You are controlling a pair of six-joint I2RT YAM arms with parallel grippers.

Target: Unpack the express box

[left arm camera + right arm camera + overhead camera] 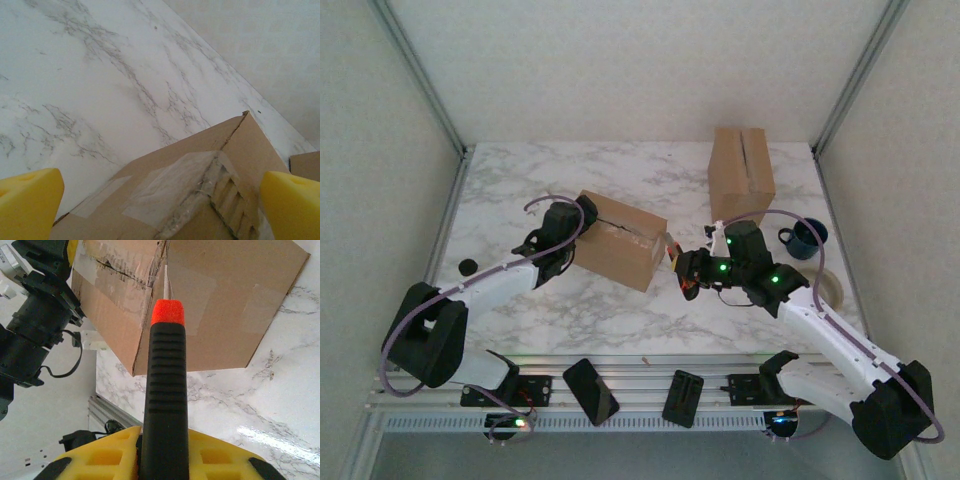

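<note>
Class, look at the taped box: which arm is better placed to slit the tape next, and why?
Right. The right gripper is shut on the knife, whose blade points at the taped seam of the box. The left gripper stands open astride its other end, holding nothing.

The centre of the worktop (pixel 570 310) is occupied by the taped box (pixel 620 240), flanked by the left end effector (pixel 576 222) and by the right end effector (pixel 686 266) gripping a cutter (pixel 165 390). The far right is obstructed by an upright box (pixel 741 175), a mug (pixel 805 238) and a tape roll (pixel 832 285). Bare surface is left at far left and nearside.
</note>
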